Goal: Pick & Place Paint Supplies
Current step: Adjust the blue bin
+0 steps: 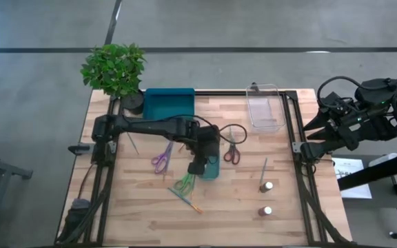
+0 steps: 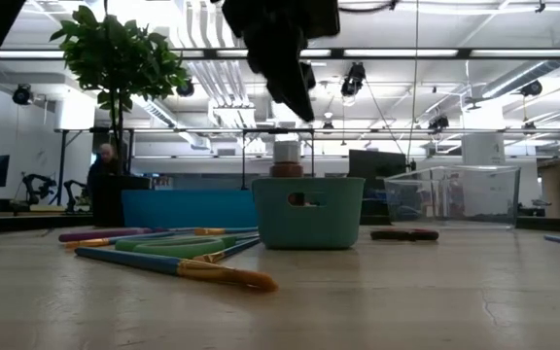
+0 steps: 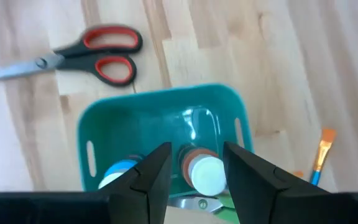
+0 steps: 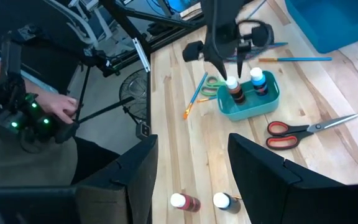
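Pots are the concern: near the middle of the high view the left gripper [image 1: 197,165] hangs over the small teal bin [image 1: 211,169], fingers apart and holding nothing, clear above a brown white-capped pot [image 3: 204,172] that stands in the bin beside a blue one [image 4: 257,81], so a sideways drift on the way down could likely knock that pot over or nudge the bin. Two more pots [image 1: 267,187] wait at lower right, red-handled scissors [image 1: 232,153] lie just beside the bin, and brushes [image 1: 186,200] and purple scissors [image 1: 162,158] lie left. The arm hides most of the bin from above; the right gripper [image 4: 191,177], parked off the table at far right, has fingers spread, empty.
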Robot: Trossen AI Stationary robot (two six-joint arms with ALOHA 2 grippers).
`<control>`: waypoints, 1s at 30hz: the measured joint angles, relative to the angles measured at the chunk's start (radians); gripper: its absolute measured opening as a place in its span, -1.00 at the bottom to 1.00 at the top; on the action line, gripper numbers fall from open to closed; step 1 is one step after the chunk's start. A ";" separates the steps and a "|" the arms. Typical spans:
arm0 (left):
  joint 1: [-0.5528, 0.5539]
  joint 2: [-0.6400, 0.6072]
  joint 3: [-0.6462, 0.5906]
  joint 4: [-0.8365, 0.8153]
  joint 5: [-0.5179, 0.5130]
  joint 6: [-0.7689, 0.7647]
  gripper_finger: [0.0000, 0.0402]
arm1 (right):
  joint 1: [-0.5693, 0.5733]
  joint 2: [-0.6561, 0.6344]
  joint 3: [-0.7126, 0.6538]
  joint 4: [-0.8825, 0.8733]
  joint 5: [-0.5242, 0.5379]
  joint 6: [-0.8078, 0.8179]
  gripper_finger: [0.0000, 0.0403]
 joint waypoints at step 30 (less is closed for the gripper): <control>-0.156 -0.376 -0.639 0.339 0.005 -0.388 -0.97 | 0.000 0.002 0.000 0.003 0.029 0.021 -0.05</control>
